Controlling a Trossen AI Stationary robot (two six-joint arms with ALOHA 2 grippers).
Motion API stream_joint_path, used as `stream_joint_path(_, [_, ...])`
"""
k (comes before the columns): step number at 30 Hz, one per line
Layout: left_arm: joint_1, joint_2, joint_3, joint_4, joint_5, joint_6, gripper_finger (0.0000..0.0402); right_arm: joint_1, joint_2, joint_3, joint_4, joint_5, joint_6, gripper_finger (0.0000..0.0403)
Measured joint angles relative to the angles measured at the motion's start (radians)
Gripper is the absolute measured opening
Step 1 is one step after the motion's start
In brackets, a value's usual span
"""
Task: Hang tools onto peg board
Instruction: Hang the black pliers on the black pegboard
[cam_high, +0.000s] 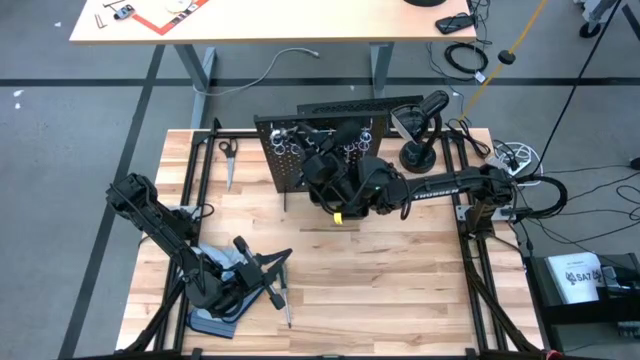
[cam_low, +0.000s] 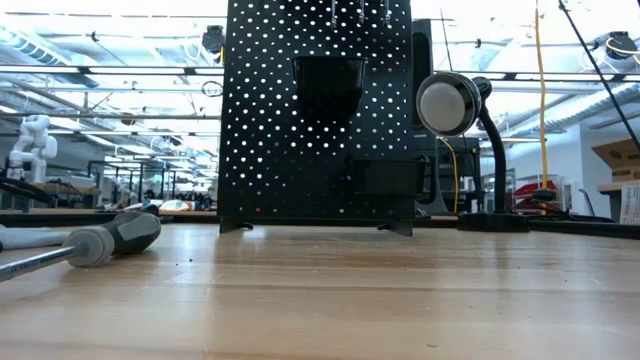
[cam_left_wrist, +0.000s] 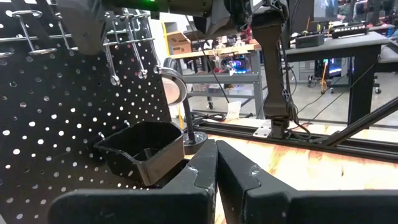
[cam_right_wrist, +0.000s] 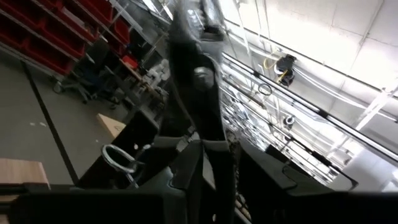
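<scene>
The black peg board stands upright at the table's far middle; it also shows in the low view and the left wrist view, with silver hooks hanging on it and a black bin. My right gripper is at the board's near face, tipped upward and shut on dark pliers; a silver ring holder is beside it. My left gripper is shut and empty at the near left. A screwdriver lies flat on the table beside it, its handle in the low view. My right gripper pinches the pliers' dark handles between its two fingers. The pliers run along the fingers and stand up beyond them, pivot and closed jaws uppermost, lifted clear of the table. The exact place of contact is hidden by the fingers.
Grey-and-blue gloves lie under my left arm at the near left. Another tool lies on the table left of the board. A desk lamp stands right of the board. Black frame rails run along the table's sides.
</scene>
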Motion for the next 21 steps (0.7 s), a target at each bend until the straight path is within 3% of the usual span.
stream_joint_path(6, [0.0,0.0,0.0,0.0,0.0,0.0,0.0011,0.008,0.0,0.0,0.003,0.069,-0.044,0.0113])
stream_joint_path(12, [0.0,0.0,0.0,0.0,0.0,0.0,0.0011,0.011,0.0,0.0,0.003,0.071,-0.044,0.0102])
stream_joint_path(21, [0.0,0.0,0.0,0.0,0.0,0.0,0.0011,0.018,0.0,0.0,0.016,0.093,-0.013,0.0009])
